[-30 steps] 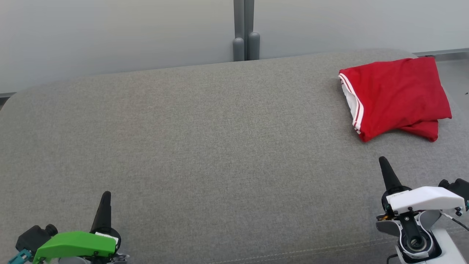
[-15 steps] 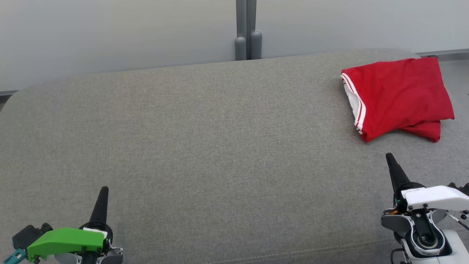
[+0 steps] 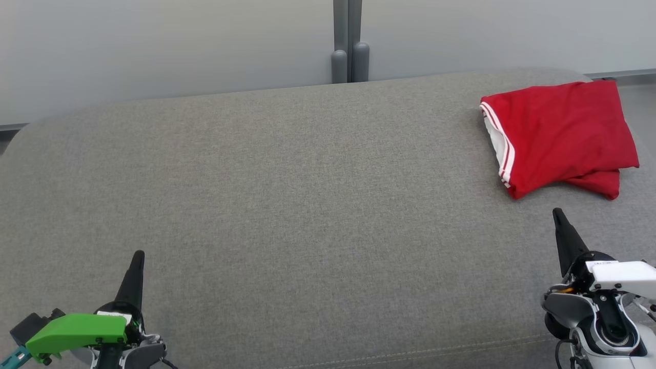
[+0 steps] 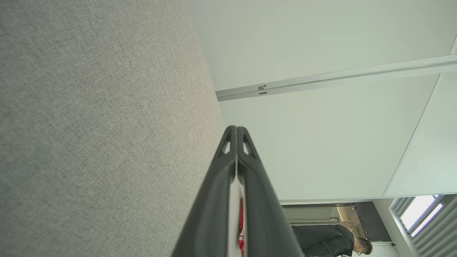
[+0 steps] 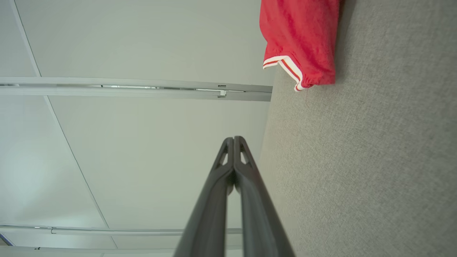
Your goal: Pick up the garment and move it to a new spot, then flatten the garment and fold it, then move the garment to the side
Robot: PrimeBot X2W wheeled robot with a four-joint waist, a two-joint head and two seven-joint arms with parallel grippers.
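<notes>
Lying folded on grey couch (image 3: 307, 179), red garment (image 3: 558, 133), left end effector (image 3: 137, 254), right end effector (image 3: 556, 211) both closed, empty, label (image 3: 605, 263) unreadable

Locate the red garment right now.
Head view, far right: the red garment lies folded on the grey cushion, beyond the shut right claw, not touching it.

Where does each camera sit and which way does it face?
Head view: on the head, looking down at the grey cushion; left gripper and right gripper at lower corners.
Left wrist view: along its shut fingers, skimming the cushion toward a pale wall.
Right wrist view: along its shut fingers toward the red garment.
Shared: head and right wrist views both show the garment.
</notes>
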